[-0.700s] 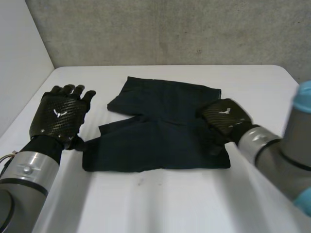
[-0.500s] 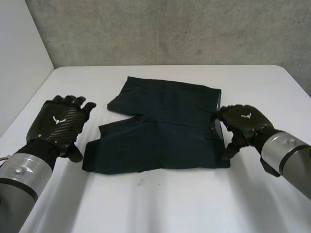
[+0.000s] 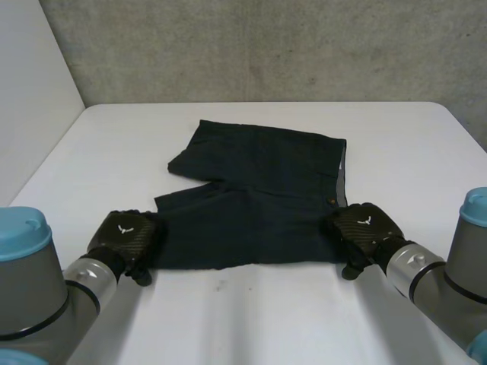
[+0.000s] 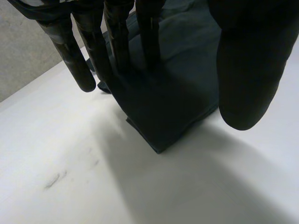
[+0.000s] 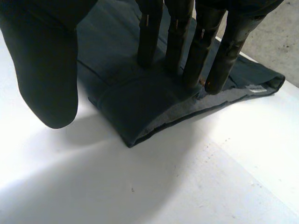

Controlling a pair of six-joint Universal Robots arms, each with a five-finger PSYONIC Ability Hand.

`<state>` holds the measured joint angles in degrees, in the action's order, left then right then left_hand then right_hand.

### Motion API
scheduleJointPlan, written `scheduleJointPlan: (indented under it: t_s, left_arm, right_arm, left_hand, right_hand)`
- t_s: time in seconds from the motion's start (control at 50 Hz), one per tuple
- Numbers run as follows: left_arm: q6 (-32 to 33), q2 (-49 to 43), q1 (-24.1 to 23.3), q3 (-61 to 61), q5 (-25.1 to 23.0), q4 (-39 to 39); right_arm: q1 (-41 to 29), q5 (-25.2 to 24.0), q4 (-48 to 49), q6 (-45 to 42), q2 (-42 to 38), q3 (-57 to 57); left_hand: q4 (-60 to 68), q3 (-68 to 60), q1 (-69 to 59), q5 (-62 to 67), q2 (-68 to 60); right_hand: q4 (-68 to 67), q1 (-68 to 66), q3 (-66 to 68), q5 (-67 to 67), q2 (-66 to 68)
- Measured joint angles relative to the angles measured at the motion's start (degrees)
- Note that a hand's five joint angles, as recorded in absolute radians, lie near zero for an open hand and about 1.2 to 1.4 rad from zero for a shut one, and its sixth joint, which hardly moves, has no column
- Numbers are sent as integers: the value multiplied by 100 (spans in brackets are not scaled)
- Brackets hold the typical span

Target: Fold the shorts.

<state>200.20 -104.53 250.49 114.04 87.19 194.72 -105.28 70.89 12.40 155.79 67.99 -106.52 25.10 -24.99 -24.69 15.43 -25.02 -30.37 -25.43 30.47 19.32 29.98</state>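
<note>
Shorts (image 3: 259, 205) of dark cloth are lying flat in the middle of the white table (image 3: 251, 327), with the waistband pointing toward the robot's right and the leg ends toward its left. The left hand (image 3: 125, 236) is coming down at the near corner of the leg end. It is open, its straight fingers (image 4: 117, 42) just over the cloth and its thumb (image 4: 247, 70) hanging clear of it over the table. The right hand (image 3: 361, 228) is at the near corner of the waistband. It is open too, its straight fingers (image 5: 175, 37) coming down to the cloth and its thumb (image 5: 46, 70) held apart.
</note>
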Motion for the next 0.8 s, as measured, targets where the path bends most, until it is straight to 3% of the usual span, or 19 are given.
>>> scheduleJointPlan:
  t_s: [0.24,0.28,0.44,0.8]
  left_arm:
    - [253,-581,121,-332,2,134]
    - [341,-698,129,-444,7,139]
    - [392,-848,139,-662,13,263]
    - [421,-1064,128,-859,-10,569]
  right_arm:
    - [-35,40,50,4,-529,475]
    - [-42,38,38,6,-639,620]
    - [-46,38,20,10,-816,865]
    - [-226,291,3,306,-775,1235]
  left_hand:
    - [0,0,0,0,0]
    - [-1,0,0,0,0]
    - [175,-154,-195,149,-156]
    - [627,-587,-602,584,-591]
  right_hand:
    - [-1496,-1229,1490,1344,1562]
    - [-2434,-1885,2417,2247,2462]
    - [-3684,-2732,3516,3389,3687]
    - [-3787,-2994,3668,3515,3738]
